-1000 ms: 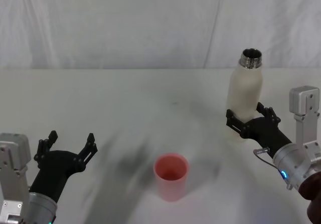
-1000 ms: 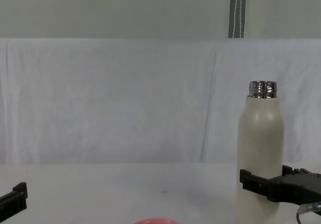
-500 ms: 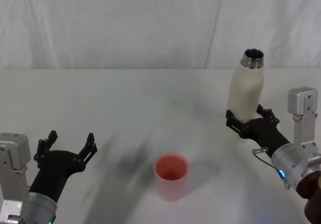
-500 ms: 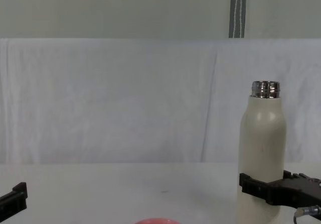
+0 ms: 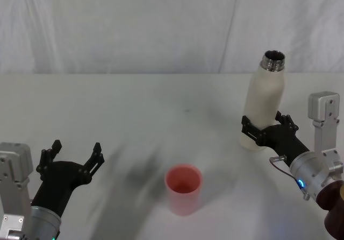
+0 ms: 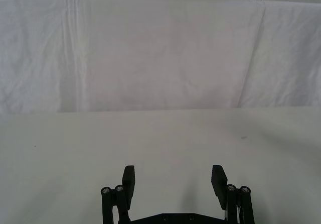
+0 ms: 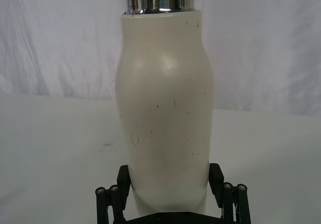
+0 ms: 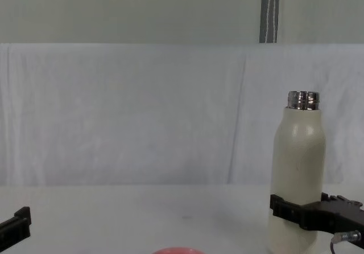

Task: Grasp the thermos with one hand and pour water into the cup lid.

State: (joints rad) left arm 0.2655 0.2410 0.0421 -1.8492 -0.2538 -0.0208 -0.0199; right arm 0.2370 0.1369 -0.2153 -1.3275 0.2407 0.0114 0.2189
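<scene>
The thermos (image 5: pixel 263 100) is a tall cream-white bottle with an open steel neck. It stands nearly upright at the right of the table, leaning slightly. My right gripper (image 5: pixel 263 124) is open around its lower body, one black finger on each side, as the right wrist view shows on the thermos (image 7: pixel 165 108) and right gripper (image 7: pixel 169 178). The pink cup lid (image 5: pixel 183 189) stands open side up near the table's front centre, left of the thermos and apart from it. Its rim (image 8: pixel 170 250) just shows in the chest view. My left gripper (image 5: pixel 75 153) waits open and unloaded at the front left.
The white table (image 5: pixel 134 105) is backed by a white cloth wall (image 5: pixel 134 25). Bare tabletop lies between the cup lid and the thermos (image 8: pixel 298 168), and in front of the left gripper (image 6: pixel 173 176).
The right gripper has shifted slightly left and the thermos's top slightly right, and the bottle now leans a little. The left arm and cup lid have not moved.
</scene>
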